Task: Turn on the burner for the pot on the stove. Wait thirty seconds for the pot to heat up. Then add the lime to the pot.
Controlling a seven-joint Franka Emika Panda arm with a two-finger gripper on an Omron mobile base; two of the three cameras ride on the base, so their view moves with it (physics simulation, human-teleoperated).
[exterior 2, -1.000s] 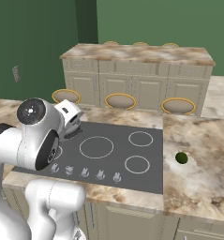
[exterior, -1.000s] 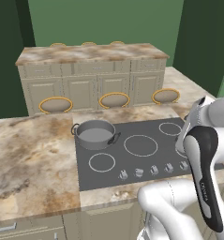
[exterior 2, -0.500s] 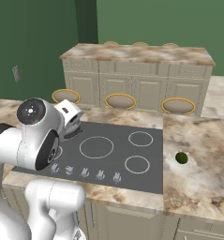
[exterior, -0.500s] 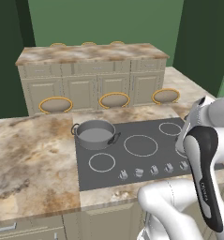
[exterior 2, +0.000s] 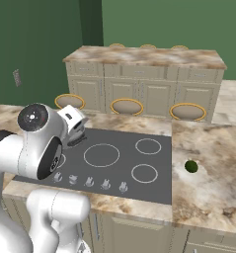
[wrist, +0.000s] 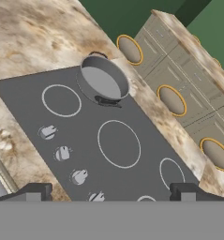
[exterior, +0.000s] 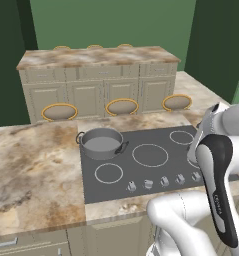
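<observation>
Looking down at the stove [exterior: 156, 172], I use it as my landmark for everything else. The pot [exterior: 101, 143] sits on the stove's back ring on the far left side, right over one of the thin white circles, so I think that is the burner I had to switch on. The knobs [exterior: 163, 181] stand in a row along the stove's near edge, close to me, which makes them easy to reach.

My gripper [wrist: 111, 194] hangs above the stove's near edge with its two dark tips far apart and nothing between them. I keep it wide because I judge the next job is to reach for the lime once the pot has heated, and the second knob from the left already looks turned.

The lime [exterior 2: 191, 166] waits on the counter [exterior 2: 208, 183] just off the stove's right side, well apart from the pot. It goes in last, so it can rest there for now.

The pot is round grey metal, smooth, with low straight walls and two small dark handles. The stove is flat, dark and smooth. The knobs are small and silver. The lime is small, round and dark green. The counter looks like brown and cream stone with swirls.
</observation>
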